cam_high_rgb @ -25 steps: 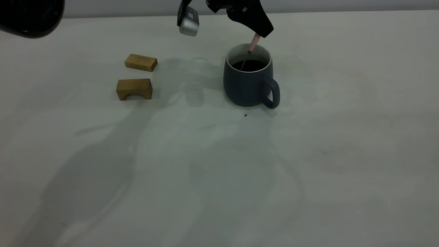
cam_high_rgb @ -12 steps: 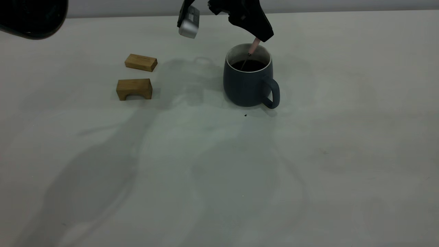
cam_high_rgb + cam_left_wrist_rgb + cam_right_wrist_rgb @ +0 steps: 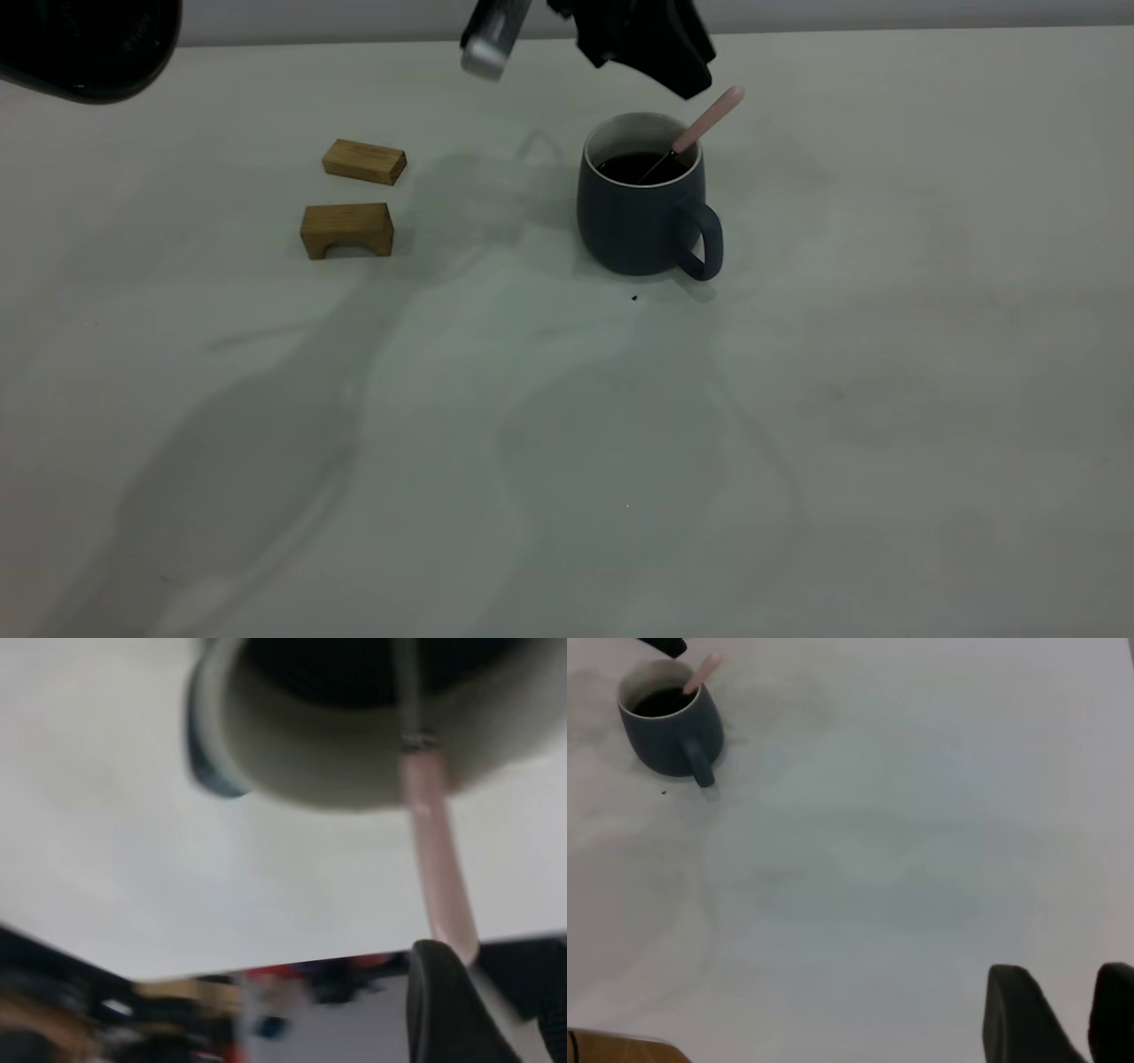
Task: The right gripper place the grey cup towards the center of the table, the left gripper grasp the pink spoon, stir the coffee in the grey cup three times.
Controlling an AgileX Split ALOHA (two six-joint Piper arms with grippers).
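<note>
The grey cup stands on the table a little beyond its middle, handle toward the front right. Dark coffee fills it. The pink spoon leans free on the cup's far right rim, bowl in the coffee and pink handle sticking out up and to the right. My left gripper hovers just above and behind the cup, open, with the handle's end by its fingertips. My right gripper is partly shut and holds nothing, far from the cup over bare table.
Two brown wooden blocks lie left of the cup: a flat one and an arch-shaped one. A dark rounded part fills the far left corner. A tiny dark speck lies in front of the cup.
The left gripper held the spoon upright in the coffee; it has let go. The spoon has tipped over onto the cup's right rim.
</note>
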